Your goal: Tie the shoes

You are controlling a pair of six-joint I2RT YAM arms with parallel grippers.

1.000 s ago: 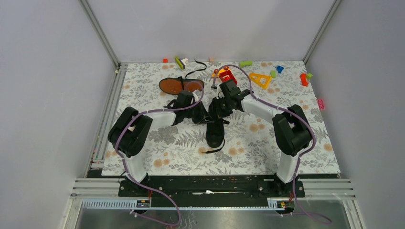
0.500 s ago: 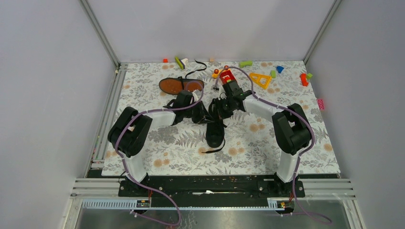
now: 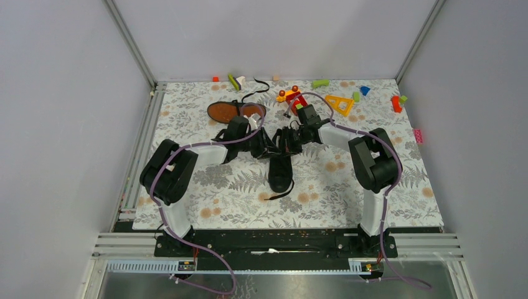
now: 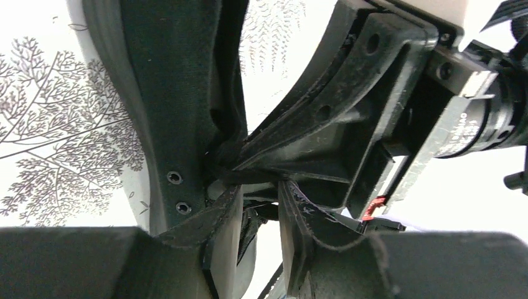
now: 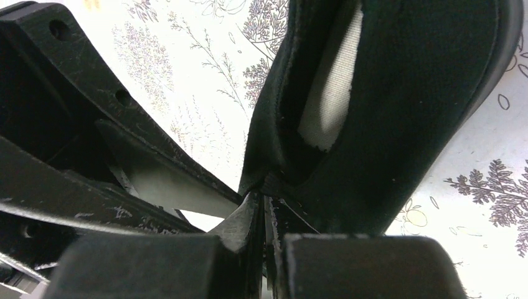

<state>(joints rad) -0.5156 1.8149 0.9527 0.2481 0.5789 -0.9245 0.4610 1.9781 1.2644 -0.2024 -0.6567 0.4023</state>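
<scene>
Right gripper (image 5: pixel 262 215) pinches the lace (image 4: pixel 249 177) at the shoe (image 3: pixel 281 174); left gripper (image 4: pixel 255 218) gapes.

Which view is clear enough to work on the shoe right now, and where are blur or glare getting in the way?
Top external: evenly lit and sharp, but the shoe, left gripper and right gripper merge into one black mass. Left wrist: eyelets crisp, near fingers blurred, mat almost washed out white. Right wrist: fingers blurred, shoe dark with little detail.

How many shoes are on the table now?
2. One black shoe is in the centre; the other shoe lies farther back, left, orange sole showing. None seems hidden.
</scene>
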